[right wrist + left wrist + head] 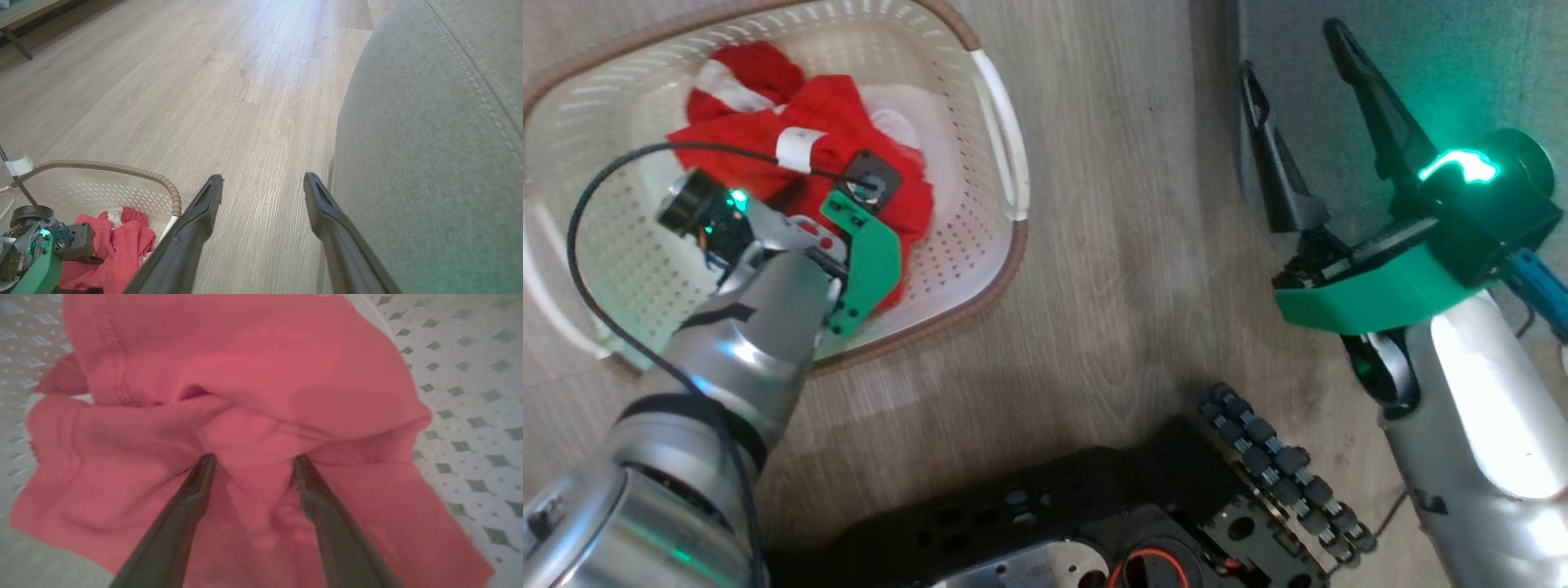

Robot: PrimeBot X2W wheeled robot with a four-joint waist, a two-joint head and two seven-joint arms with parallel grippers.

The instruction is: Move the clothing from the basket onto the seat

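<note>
Left jaws spread wide, tips pushed down into the bright red soft fabric clothing (261,375), and we see a raised fold bunched between the two tips, not pinched yet. Right jaws also wide, holding nothing, hanging over the pale wood-look plank floor (245,102) just beside the big grey-green upholstered seat (429,143)

The clothing sits heaped in the oval cream perforated plastic basket (964,261), crumpled, with a white trim stripe (731,91) showing near the far side. The basket stands on the floor, and a strip of bare floor lies between it and the seat

Handling, our judgement: light, limp cloth, nothing fragile, no stiffness to push against. It will sag and drape once lifted, so expect a trailing tail that may catch on the basket rim. The surface looks like knit, not slippery, so a firm close should hold it. Best hold is the fold ridge already between the left tips, bitten deep and not at a thin edge; the stitched hem (116,371) is thicker and would also do. We cannot tell where one garment ends and the next begins, so a grab may bring up both or drag one halfway
</note>
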